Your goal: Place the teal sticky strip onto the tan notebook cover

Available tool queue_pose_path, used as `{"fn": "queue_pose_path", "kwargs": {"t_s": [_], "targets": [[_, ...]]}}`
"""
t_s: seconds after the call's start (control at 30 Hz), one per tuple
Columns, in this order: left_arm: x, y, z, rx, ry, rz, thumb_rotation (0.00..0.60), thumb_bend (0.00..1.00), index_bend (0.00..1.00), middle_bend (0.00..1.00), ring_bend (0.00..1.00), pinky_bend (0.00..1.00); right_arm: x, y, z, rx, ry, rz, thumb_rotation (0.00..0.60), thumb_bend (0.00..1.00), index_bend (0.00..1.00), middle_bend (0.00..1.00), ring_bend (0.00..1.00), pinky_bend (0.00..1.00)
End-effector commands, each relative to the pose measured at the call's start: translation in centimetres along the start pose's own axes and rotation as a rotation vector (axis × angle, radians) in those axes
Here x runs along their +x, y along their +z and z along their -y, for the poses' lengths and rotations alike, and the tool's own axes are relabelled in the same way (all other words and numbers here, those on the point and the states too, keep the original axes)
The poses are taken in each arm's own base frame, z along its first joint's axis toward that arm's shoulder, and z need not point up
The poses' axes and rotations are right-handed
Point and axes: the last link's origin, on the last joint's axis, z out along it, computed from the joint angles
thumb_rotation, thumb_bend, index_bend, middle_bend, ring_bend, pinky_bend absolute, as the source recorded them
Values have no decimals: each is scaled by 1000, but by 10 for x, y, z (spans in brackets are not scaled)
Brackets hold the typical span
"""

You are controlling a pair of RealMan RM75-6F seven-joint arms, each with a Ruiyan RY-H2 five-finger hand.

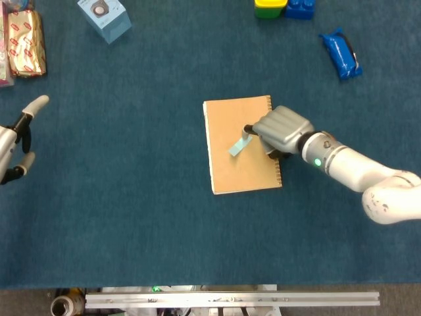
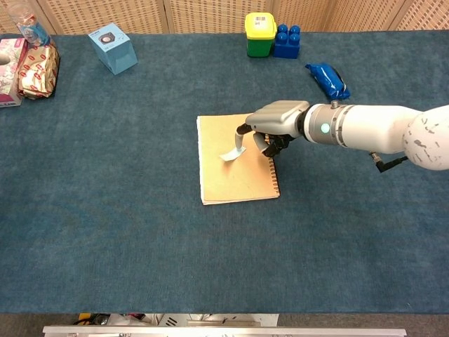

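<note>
I have the right hand (image 1: 279,130) over the middle of the frame, above the tan spiral-bound notebook (image 1: 227,174), with its fingertips at the upper end of the small teal sticky strip (image 1: 237,146). In the chest view the strip (image 2: 233,149) looks held down at that end, under a fingertip, while its lower end curls up off the cover. I judge that it is pressed by one fingertip, not pinched, though the contact itself is too small to see clearly.

The strip reads as almost weightless and floppy. It will bend wherever I hold it, and its adhesive side may cling to a fingertip as readily as to the cardboard. I would keep the fingertip at the very end, on as little of the strip as possible, so the free length can lie flat first. Then I could press and slide off rather than pull away, since a straight lift may peel it back up.

The notebook (image 2: 238,175) is light and thin too. It could skate on the blue felt-like table covering (image 1: 131,217) if I drag sideways.

My left hand (image 1: 14,145) is at the far left edge of the head view, fingers apart and holding nothing, well clear of the notebook.
</note>
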Motion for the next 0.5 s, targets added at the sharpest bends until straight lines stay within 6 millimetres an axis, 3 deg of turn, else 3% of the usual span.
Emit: {"fn": "queue_pose_path", "kwargs": {"t_s": [0.03,0.5], "targets": [[-1,-1,0,0,1,2,600,436,79,722,811,827,-1,1,2,2,-3,0,550,1000,273,1000,1000,1000],[-2,0,-2,-6,9,11,600,435,78,709,805,827,-5,-3,2,2,-6,11,550,1000,273,1000,1000,1000]]}}
